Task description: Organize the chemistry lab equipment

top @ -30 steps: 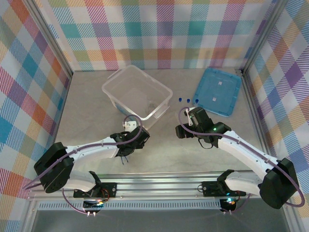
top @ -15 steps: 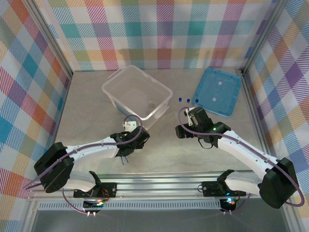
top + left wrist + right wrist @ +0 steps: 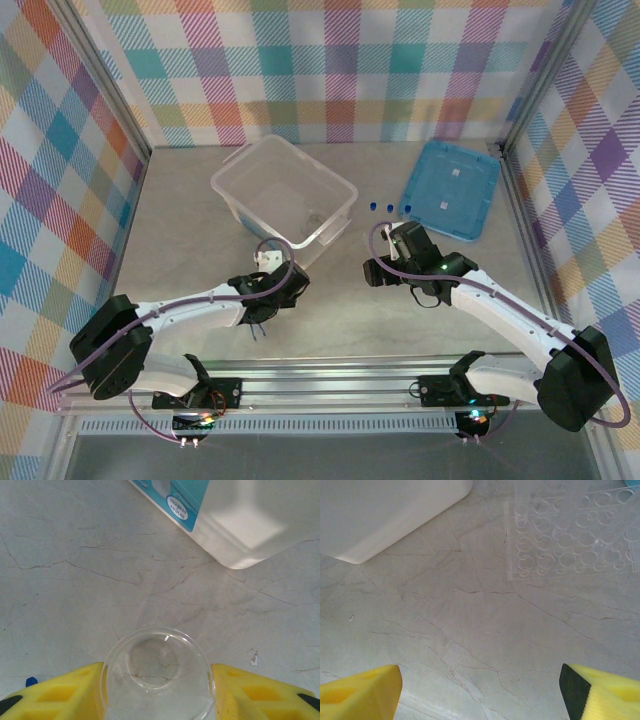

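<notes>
left gripper: we see pads flanking a glass flask, firm hold we cannot tell | right gripper: wide open, empty, clear rack ahead-right

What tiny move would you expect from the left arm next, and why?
Probably squeezing the left gripper gently onto the clear glass vessel: its yellow fingers sit on either side of the rim, the vessel stands on the table, and the plastic box waits just ahead.
</notes>
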